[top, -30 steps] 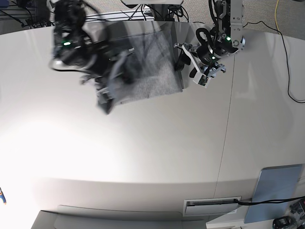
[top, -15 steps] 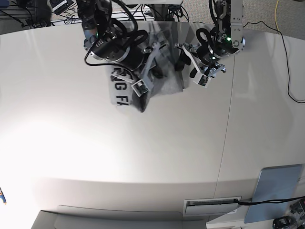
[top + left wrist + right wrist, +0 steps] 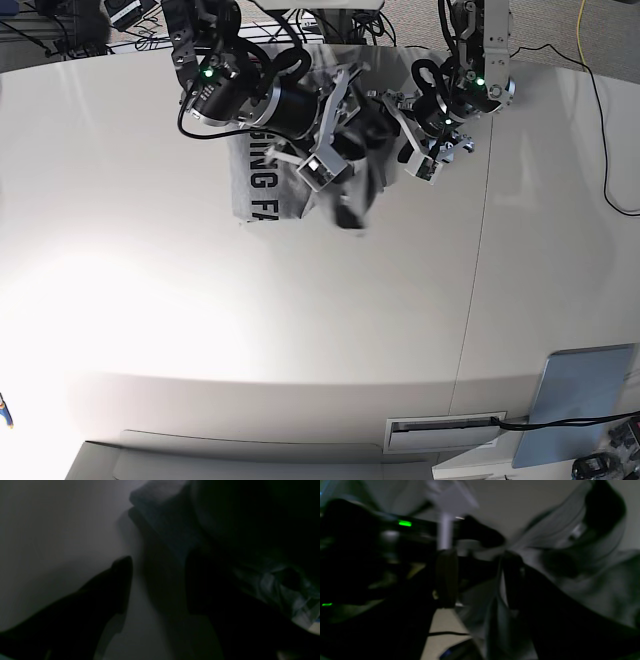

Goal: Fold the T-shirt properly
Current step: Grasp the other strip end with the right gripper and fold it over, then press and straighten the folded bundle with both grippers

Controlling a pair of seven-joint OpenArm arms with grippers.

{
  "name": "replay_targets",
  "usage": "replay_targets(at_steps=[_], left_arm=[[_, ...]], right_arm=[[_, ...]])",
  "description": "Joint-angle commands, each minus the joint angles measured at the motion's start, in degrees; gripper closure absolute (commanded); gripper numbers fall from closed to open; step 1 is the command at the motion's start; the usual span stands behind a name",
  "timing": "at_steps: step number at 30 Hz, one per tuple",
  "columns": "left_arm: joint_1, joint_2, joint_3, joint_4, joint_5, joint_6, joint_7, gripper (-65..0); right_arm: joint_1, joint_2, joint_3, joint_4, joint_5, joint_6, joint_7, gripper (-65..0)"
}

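The heather-grey T-shirt (image 3: 262, 185) lies bunched at the back of the table, with black lettering showing on its left part. My right gripper (image 3: 338, 128) is over the shirt's middle. In the right wrist view its fingers stand apart (image 3: 478, 577), and grey cloth (image 3: 595, 580) drapes over and beside one finger. A dark, blurred flap of cloth hangs below it. My left gripper (image 3: 400, 135) is open and empty just right of the shirt. In the dark left wrist view (image 3: 160, 580) the shirt's edge (image 3: 162, 512) lies beyond its fingertips.
A flat grey-blue panel (image 3: 580, 400) lies at the front right, beside a white slotted part (image 3: 445, 432). Cables (image 3: 600, 110) run along the back right. The two arms are close together over the shirt.
My right arm has swung from its own side of the shirt in toward the middle, pulling cloth over. The lettered side now shows. My left arm has not moved.
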Motion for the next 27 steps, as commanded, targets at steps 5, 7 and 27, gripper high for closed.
replay_targets(at_steps=[5, 7, 27], left_arm=[[-0.09, -2.43, -0.50, 1.07, -0.28, -0.07, 0.46, -34.3], [-0.09, -3.76, -1.31, 1.99, -0.31, 1.31, 0.70, -34.3], [2.75, -4.55, 4.85, 16.37, -27.58, -10.54, 16.98, -6.0]], right_arm=[[0.50, -0.28, 0.37, 0.92, 5.44, 2.75, 0.63, -28.8], [0.48, -0.28, 1.70, 1.29, 4.98, 2.75, 0.63, -28.8], [6.16, 6.21, 23.43, -5.20, -12.37, 0.74, 7.98, -4.4]])
